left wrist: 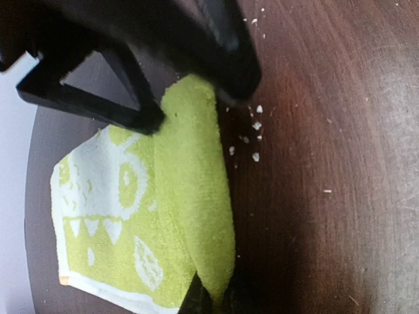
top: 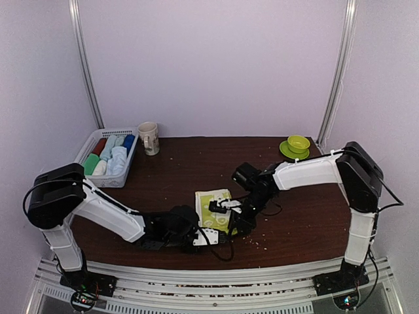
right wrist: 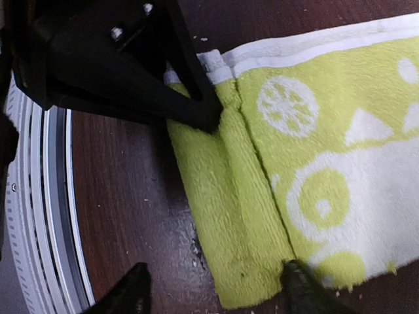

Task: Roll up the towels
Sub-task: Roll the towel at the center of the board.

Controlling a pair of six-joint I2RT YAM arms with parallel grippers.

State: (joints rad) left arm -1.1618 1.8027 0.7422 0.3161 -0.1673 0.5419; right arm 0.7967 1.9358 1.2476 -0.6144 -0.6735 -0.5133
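The yellow-green towel (top: 211,199) with white print lies flat at the table's middle, its near edge folded over into a narrow strip (right wrist: 242,216). My left gripper (top: 211,235) is at one end of that strip; in the left wrist view its jaws (left wrist: 216,302) are closed on the folded edge (left wrist: 196,196). My right gripper (top: 230,214) is at the other end, open, its fingers (right wrist: 131,291) astride the strip. A pale blue-white cloth (top: 118,160) lies in the basket.
The white slatted basket (top: 88,145) with several rolled towels stands at the back left, a printed mug (top: 149,137) beside it. A green cup on a saucer (top: 298,145) stands at the back right. White crumbs (left wrist: 255,124) lie by the towel.
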